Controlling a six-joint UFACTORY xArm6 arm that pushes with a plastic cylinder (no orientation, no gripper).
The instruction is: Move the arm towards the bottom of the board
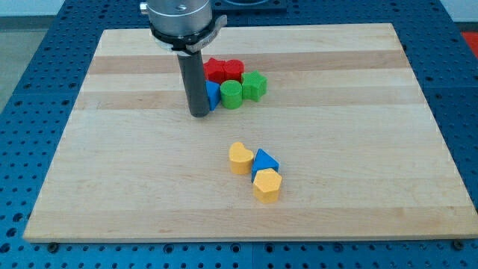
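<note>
My tip (199, 114) sits near the top of the surface (112, 187), touching a blue block (213, 95) beside red and green ones. I have no fingers (just a rod), so nothing is held. The bottom lies far below, past the yellow heart block (240, 158).

Rod (196, 86) hides most of blue block (213, 95), shape unclear; arm housing (179, 19) cropped at view's top.

— What's the bench (134, 187) made of?
— Pale wood, smooth and matt, grain showing in strips.
— And the blocks?
— Matt plastic; the green ones (243, 90) look ribbed. The rod (197, 82) is dull, dark.
</note>
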